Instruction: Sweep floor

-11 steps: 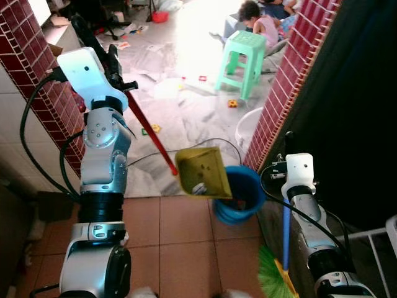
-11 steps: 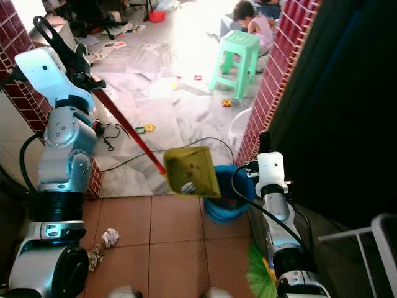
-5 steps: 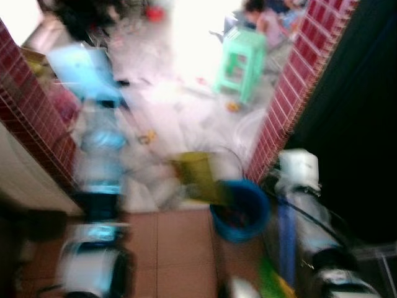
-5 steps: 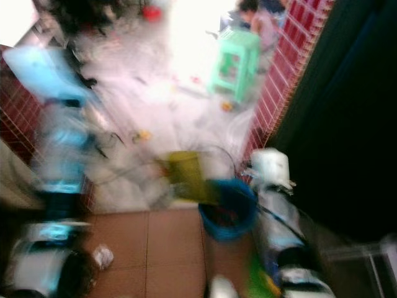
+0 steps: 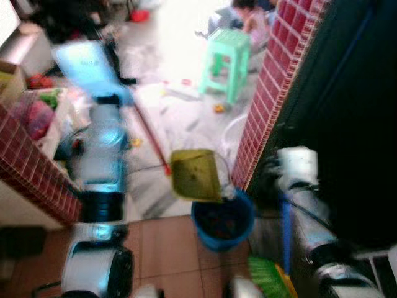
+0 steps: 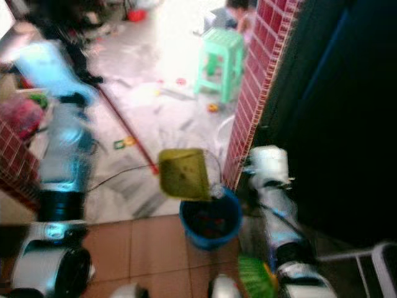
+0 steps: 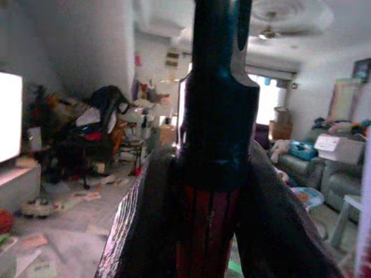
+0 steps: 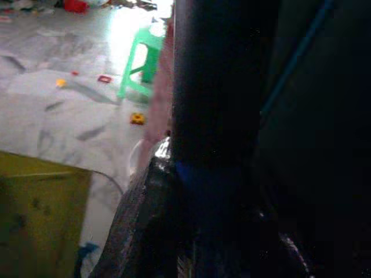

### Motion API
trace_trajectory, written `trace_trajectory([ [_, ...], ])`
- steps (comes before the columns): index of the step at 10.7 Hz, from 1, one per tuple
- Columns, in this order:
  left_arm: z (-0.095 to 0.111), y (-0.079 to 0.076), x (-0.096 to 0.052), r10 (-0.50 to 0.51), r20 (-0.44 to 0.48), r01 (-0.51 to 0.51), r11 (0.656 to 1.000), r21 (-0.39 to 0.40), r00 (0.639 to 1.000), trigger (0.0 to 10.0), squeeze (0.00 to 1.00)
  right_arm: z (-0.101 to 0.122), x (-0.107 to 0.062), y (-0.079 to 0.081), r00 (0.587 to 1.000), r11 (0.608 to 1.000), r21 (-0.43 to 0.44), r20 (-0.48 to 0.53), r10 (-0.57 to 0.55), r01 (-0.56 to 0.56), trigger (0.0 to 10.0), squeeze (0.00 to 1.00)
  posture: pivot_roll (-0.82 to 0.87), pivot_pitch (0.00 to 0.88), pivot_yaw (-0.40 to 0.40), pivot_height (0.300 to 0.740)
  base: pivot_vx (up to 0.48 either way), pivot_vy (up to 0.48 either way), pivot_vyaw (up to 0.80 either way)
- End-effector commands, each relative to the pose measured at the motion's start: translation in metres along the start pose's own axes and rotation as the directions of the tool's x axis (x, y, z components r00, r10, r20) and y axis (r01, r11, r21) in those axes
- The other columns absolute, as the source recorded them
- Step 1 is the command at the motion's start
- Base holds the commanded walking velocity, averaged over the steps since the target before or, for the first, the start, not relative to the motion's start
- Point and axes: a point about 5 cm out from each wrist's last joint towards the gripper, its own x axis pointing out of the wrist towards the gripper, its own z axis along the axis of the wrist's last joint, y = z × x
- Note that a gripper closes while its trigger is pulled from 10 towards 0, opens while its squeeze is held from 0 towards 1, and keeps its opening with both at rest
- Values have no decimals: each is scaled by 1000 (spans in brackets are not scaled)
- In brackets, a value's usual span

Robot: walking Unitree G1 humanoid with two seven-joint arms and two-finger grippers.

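The emptying step seems in hand: the left pincer (image 7: 208, 191) is clamped on the red long handle (image 5: 149, 133) of the yellow plastic dustpan (image 5: 195, 175), which hangs tilted over the round blue bucket (image 5: 222, 221). The right pincer (image 8: 203, 191) grips the blue-handled green broom (image 5: 282, 242) beside the bucket. Next, the pan likely needs steeper tipping so the debris drops inside.

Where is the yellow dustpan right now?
The yellow dustpan hangs mid-scene on its red handle, held by the left gripper, tilted just above the blue bucket by the brick wall.
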Motion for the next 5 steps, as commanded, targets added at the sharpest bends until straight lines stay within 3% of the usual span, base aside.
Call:
trace_trajectory([
  [1,10,1,2,0,35,2,999,-49,999,10000,0,7,3,8,999,1000,-13,28,28,-27,10000,0,-74,0,-5,740,0,0,0],
  [5,11,0,0,-142,33,139,987,81,989,10000,0,6,4,7,999,999,-24,27,36,-35,10000,0,-74,0,-14,740,0,0,0],
])
